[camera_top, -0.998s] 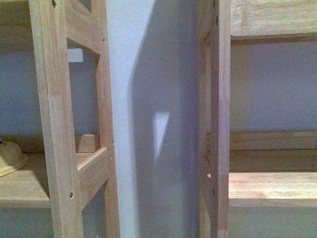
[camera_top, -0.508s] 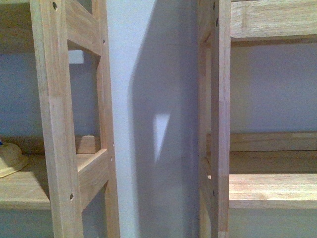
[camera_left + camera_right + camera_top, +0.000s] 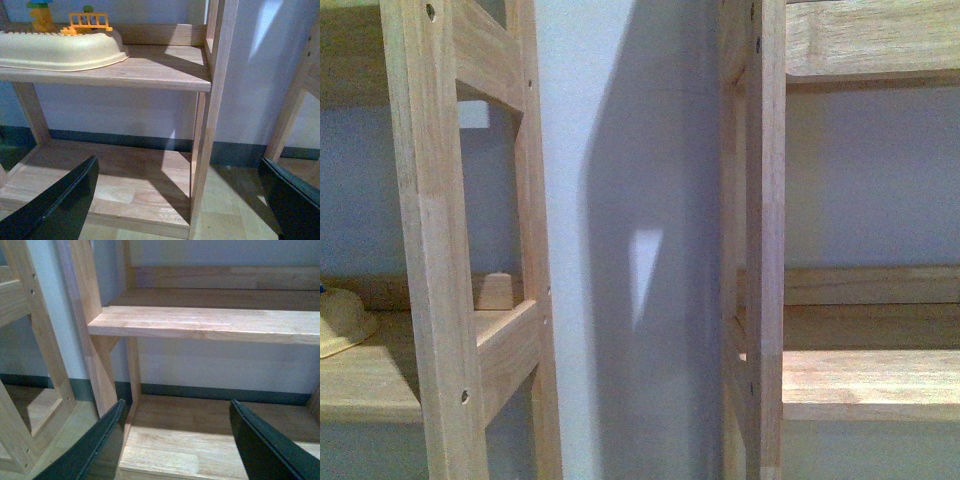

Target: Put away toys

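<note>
The toys are in view in the left wrist frame. My left gripper (image 3: pixel 175 205) is open, its two black fingers (image 3: pixel 60 205) spread wide before the lower board of a wooden shelf unit (image 3: pixel 150 67), with the unit's corner post between them further off. My right gripper (image 3: pixel 177 445) is also open and holds nothing. Its fingers (image 3: pixel 270 445) frame the bottom board of a second wooden shelf unit (image 3: pixel 210 322). Neither arm shows in the front view.
A cream tray (image 3: pixel 60 50) sits on the left unit's shelf, with an orange plastic fence piece (image 3: pixel 89 21) and a yellow block figure (image 3: pixel 42 15) behind it. Its edge (image 3: pixel 340 320) shows in the front view. A white wall (image 3: pixel 620 240) fills the gap between the two units.
In the front view, the left unit's post and the cream tray's edge sit where they did before. Nothing differs.
</note>
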Available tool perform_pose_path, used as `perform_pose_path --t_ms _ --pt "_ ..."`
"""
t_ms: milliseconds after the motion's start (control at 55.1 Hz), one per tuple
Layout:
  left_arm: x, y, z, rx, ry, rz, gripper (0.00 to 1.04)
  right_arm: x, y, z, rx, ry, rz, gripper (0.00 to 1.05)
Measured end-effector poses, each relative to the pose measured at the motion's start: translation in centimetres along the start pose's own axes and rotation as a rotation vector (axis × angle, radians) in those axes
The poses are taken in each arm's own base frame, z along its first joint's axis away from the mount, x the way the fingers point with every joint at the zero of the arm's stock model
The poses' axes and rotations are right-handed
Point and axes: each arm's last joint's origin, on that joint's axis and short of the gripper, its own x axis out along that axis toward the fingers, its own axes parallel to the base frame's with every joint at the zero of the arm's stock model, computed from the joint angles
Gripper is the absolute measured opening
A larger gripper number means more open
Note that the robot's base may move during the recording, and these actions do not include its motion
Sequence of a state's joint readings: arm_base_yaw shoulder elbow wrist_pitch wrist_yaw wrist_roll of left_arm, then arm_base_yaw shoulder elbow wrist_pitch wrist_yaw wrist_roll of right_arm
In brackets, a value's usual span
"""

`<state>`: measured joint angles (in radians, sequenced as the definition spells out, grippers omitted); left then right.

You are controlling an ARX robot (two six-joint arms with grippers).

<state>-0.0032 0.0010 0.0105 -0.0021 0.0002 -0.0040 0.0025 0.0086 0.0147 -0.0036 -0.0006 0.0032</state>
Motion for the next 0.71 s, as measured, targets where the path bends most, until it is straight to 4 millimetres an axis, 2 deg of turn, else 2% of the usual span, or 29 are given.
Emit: perform_pose_path --t_ms 91,708 --pt "0.0 0.0 0.0 0.0 0.0 0.0 0.98 0.0 0.0 0.0 0.0 0.0 0.0 0.99" --pt "0.0 0.0 0.0 0.0 0.0 0.0 0.98 0.0 0.0 -0.01 0.0 0.0 0.0 0.98"
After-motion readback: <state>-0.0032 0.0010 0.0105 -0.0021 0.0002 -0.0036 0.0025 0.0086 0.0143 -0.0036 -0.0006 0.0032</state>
